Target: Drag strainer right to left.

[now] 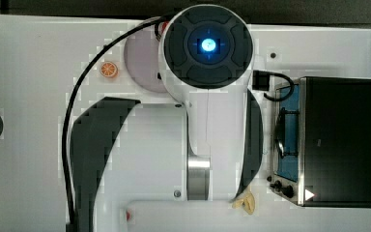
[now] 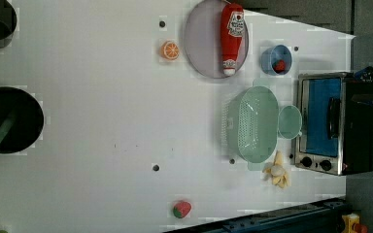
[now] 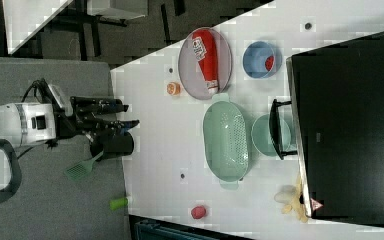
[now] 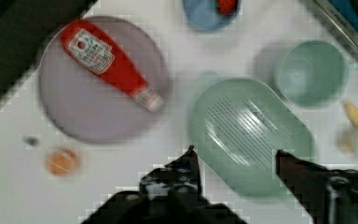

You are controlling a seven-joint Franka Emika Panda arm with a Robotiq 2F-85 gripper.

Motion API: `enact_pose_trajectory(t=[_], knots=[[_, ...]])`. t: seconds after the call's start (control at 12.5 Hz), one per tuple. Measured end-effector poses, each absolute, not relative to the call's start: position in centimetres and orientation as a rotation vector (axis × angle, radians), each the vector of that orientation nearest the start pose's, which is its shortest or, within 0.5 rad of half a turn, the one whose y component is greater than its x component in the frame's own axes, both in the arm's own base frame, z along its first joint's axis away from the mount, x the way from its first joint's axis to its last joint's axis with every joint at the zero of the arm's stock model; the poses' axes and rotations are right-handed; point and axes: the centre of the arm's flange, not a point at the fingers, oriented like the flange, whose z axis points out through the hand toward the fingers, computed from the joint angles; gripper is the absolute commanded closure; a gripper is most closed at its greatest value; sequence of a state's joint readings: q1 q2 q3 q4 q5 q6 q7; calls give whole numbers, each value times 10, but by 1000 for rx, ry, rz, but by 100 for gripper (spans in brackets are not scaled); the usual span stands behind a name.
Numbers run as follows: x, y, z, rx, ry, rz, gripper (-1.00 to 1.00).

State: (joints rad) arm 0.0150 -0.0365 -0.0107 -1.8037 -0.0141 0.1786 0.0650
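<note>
Item one, the strainer (image 2: 256,123): a pale mint-green oval colander with a perforated centre and a smooth rim with a tab handle at each end, resting flat on the white table (image 2: 102,97), untouched; we judge the drag has not yet begun. It lies toward the left view's right, just beside the toaster oven (image 2: 335,124), with open table stretching away toward the left view's left, which we take to be the room left for the drag. Item two, the teal-green cup (image 2: 290,122): round, upright, wedged between the strainer and the oven, close enough that it may touch the strainer's rim; we cannot tell for certain. Item three, the grey-lilac plate (image 2: 204,39), carrying a red ketchup bottle (image 2: 231,36) laid on its side, near one end of the strainer but apart from it. Item four, a blue bowl (image 2: 275,59) with something small and red inside. Item five, a peeled banana (image 2: 278,171) beside the strainer's other end. Item six, an orange slice (image 2: 170,50) by the plate. Item seven, a strawberry (image 2: 181,209) well apart near the table's edge. Item eight, the gripper (image 4: 235,161): in the wrist view we see its jaws standing apart, holding nothing, hanging above the strainer's rim, well placed, we judge, to descend and hook that rim. In the right view the arm is high over the middle of the table.
</note>
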Motion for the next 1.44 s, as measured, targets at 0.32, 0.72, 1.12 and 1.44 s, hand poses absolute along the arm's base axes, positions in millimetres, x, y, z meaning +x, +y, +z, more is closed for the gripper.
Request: enact_pose_trajectory(t=[0.32, 0.72, 1.12, 1.44], knots=[[384, -22, 596, -2867, 1437, 231, -100], [376, -12, 683, -2735, 1352, -330, -100], [468, -33, 462, -2804, 1486, 25, -100], [473, -24, 290, -2806, 1607, 262, -100]])
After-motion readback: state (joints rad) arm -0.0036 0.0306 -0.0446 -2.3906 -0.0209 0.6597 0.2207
